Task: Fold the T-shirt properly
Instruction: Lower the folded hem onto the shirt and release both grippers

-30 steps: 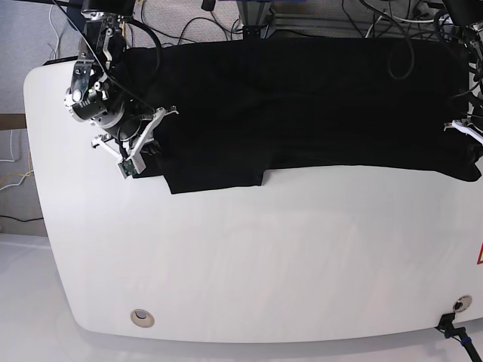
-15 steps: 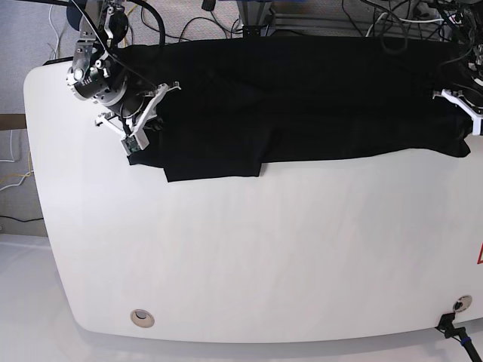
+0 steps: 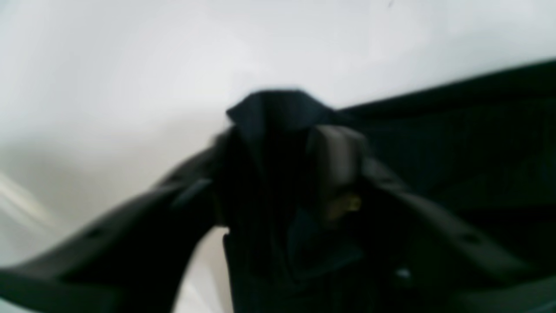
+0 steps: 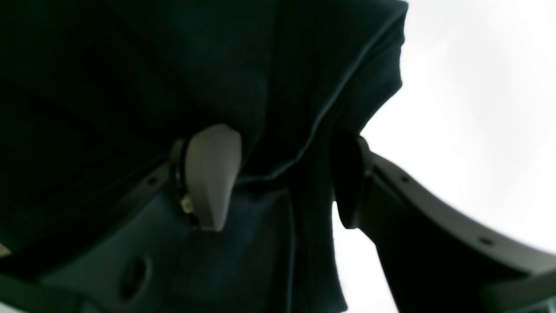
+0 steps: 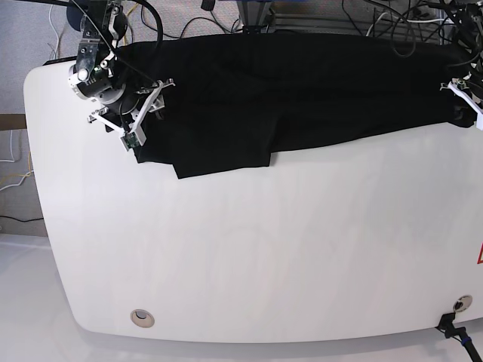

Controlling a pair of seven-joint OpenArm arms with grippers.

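My right gripper (image 4: 278,182) and left gripper (image 3: 278,174) both stand parted with T-shirt (image 5: 302,90) cloth loose between the jaws, shirt spread along the table's (image 5: 249,256) far edge; release step, next regrip for another fold

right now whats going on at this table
A two-armed robot is folding a black T-shirt spread along the far edge of a white table. The right end effector sits at one end of the shirt and the left end effector at the other. In the right wrist view the fingers stand apart with a fold of cloth between them. The left wrist view is blurred but shows the same.
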